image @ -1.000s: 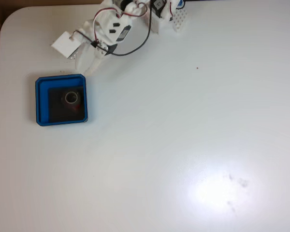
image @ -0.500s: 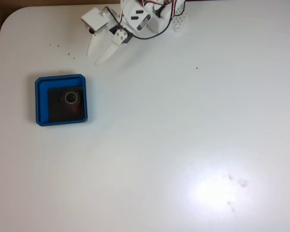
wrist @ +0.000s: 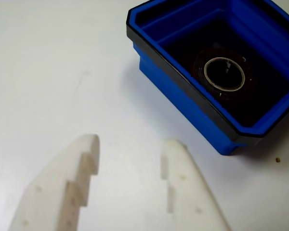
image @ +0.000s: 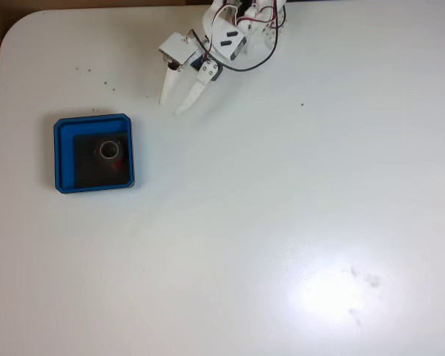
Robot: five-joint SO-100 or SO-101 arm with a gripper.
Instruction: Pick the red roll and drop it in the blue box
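We are seeing the white table carrying the blue box at left; the gripper is hanging apart from it, fingers spread and empty; the red roll is lying inside the box.

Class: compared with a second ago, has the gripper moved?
Yes. In the fixed view the gripper has swung right, away from the blue box.

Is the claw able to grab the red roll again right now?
Probably yes. The red roll lies flat in the open blue box with nothing over it, and the claw is open and empty, off to the side above bare table. The box walls might crowd the fingers.
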